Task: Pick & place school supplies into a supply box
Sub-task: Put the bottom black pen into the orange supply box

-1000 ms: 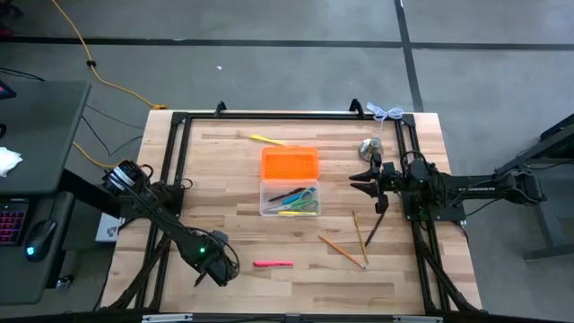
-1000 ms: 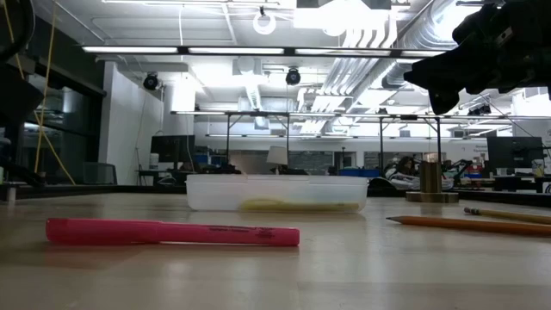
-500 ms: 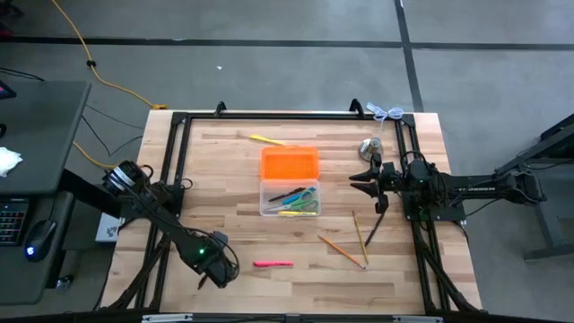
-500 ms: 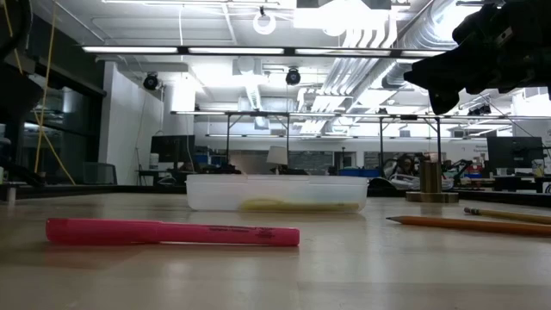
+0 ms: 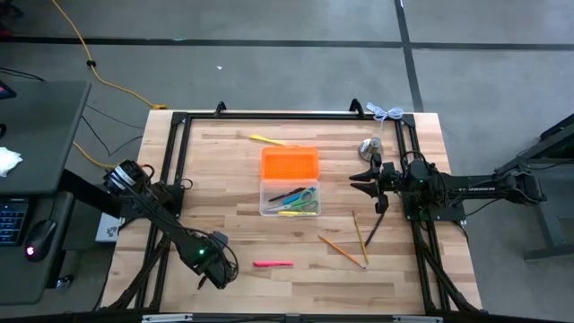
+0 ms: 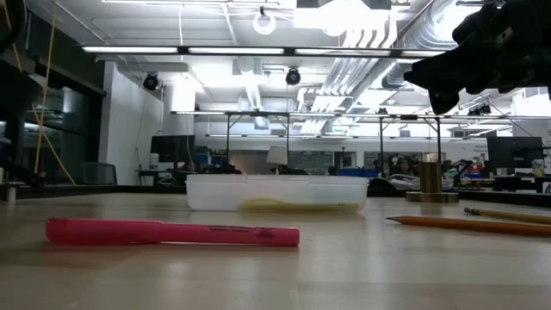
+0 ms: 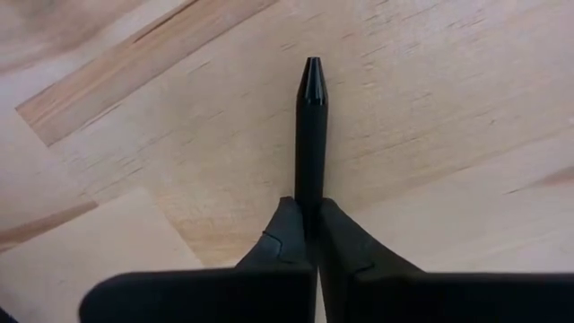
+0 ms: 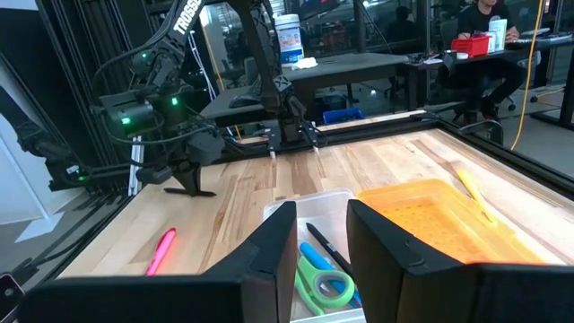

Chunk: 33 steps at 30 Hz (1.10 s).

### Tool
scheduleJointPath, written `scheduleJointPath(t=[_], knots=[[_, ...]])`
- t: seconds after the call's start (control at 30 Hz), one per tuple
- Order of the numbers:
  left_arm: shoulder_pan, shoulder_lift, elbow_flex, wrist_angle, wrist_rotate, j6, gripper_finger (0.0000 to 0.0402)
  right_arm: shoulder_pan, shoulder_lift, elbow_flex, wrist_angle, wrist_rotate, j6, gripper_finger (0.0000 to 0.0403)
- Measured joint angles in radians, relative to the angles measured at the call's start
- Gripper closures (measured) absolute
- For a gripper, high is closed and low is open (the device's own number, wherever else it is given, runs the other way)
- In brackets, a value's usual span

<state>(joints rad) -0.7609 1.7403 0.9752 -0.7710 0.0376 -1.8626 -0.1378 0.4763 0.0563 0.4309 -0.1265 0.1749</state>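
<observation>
Left gripper [image 7: 311, 235] clamps a black pen [image 7: 311, 135] at the table's [image 5: 233, 242] near-left corner — jaws tight. Right gripper [image 8: 321, 235] hangs beside the supply box [image 5: 289, 182] — fingers apart, empty.

We see the desk [image 5: 233, 179] evenly and brightly lit from overhead, with only soft, short shadows. In the low view, ceiling lamps [image 6: 267, 21] glare white and the arm overhead shows as a dark silhouette. The pink marker [image 6: 172, 232] up close looks slightly soft.
</observation>
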Motion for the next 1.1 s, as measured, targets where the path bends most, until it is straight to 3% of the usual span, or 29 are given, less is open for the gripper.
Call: scheduleJointPath(t=[0.77, 1.1], knots=[[0.002, -0.284, -0.001, -0.01, 0.02, -0.001, 0.038, 0.0, 0.0, 0.0, 0.0, 0.0, 0.003, 0.0324], [0.002, -0.423, 0.001, 0.07, 0.007, -0.001, 0.0379, 0.0, 0.0, 0.0, 0.0, 0.0, 0.001, 0.0324]])
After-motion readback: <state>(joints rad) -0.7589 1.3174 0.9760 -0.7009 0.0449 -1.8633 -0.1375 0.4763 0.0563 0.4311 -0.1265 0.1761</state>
